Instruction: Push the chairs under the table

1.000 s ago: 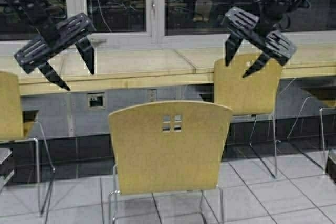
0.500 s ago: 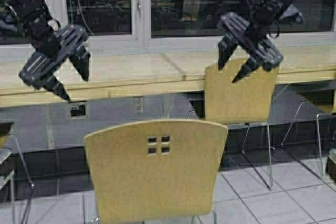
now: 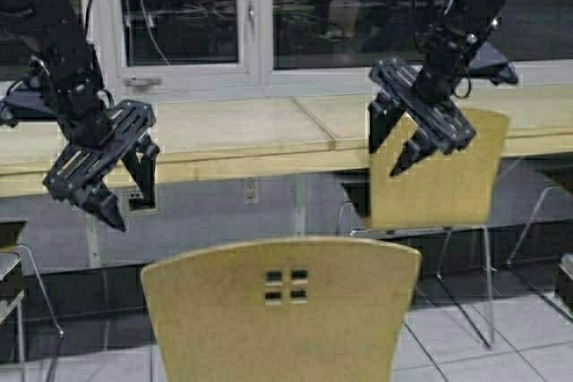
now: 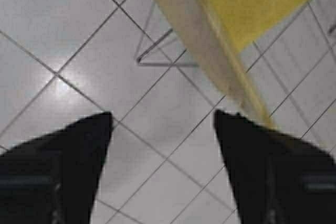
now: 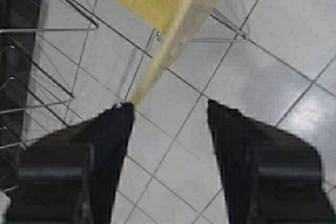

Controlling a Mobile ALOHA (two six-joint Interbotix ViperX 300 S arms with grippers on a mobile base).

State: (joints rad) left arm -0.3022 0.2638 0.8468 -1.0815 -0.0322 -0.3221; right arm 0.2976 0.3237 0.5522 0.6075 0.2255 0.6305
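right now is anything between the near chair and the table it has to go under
Nothing visible blocks it: only bare tiled floor lies between the near chair and the table, and the space under that stretch looks open.

near chair (image 3: 282,310): seat and legs cut off by bottom edge | far chair (image 3: 439,172): backrest top partly hidden behind right gripper (image 3: 387,142) | left-edge chair (image 3: 7,266): only a sliver shows | wrist views: backrest edge (image 4: 210,51) blurred
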